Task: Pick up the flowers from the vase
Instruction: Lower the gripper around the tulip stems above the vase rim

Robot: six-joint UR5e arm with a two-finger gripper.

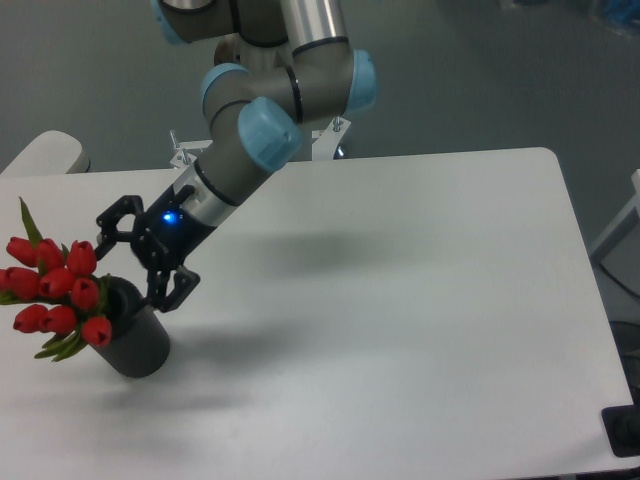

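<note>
The flowers [57, 290], a tight bunch of red tulip buds with green leaves, stick out of the vase [138, 335] toward the left, one pointed leaf rising at the top. The vase is a dark grey cylinder standing tilted at the table's left front. My gripper [128, 268] hangs open just right of the buds and above the vase's mouth, its black fingers [172, 288] spread wide with nothing between them. A blue light glows on the gripper's wrist.
The white table [400, 300] stretches to the right of the vase. A small metal bracket [185, 153] sits at the table's back edge behind the arm. A pale rounded object [45, 155] shows at the far left, and a black item [625, 432] at the lower right corner.
</note>
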